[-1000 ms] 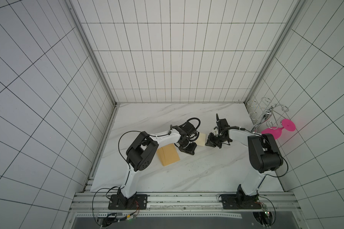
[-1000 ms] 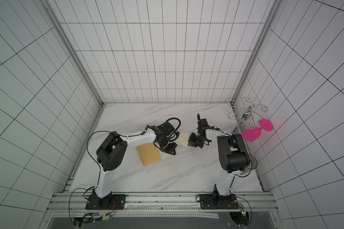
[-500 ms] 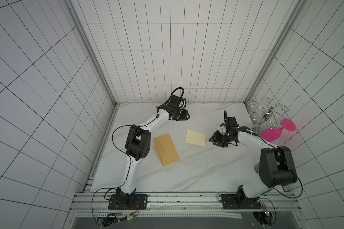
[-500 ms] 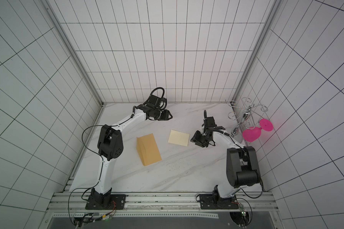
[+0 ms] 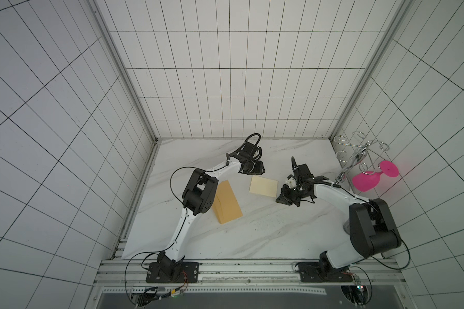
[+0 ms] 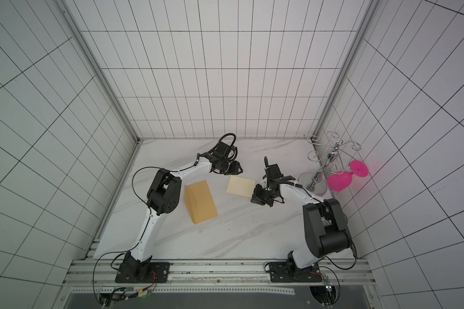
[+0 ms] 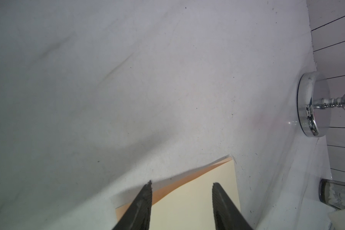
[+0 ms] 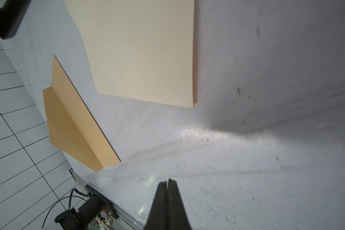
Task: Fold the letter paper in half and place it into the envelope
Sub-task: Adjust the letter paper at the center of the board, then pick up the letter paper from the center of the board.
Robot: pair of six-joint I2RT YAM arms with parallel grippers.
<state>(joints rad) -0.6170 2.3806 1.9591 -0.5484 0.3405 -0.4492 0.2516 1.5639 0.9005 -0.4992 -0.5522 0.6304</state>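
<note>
The letter paper [image 5: 263, 186] [image 6: 241, 186] lies folded on the white table between my two arms; the left wrist view shows its two layers [image 7: 187, 203] slightly gaping at one edge. My left gripper [image 5: 260, 171] [image 7: 181, 184] hangs open over the paper's far edge and holds nothing. To the paper's right, my right gripper [image 5: 281, 199] [image 8: 167, 181] is shut and empty, low over bare table, apart from the sheet [image 8: 143, 49]. The darker tan envelope [image 5: 227, 203] [image 6: 200, 202] [image 8: 72, 127] lies left of the paper, beside the left arm's elbow.
A chrome glass rack [image 5: 359, 157] [image 7: 311, 105] stands at the back right corner with a pink glass [image 5: 366, 180] hanging from it. A clear glass [image 7: 337, 196] stands near the rack's base. The metal front rail [image 8: 100, 197] borders the table.
Both grippers have left the letter paper, which now lies free. My left gripper opened, swung to the back and came back over the paper's far edge. The right one rose a little and shut.
</note>
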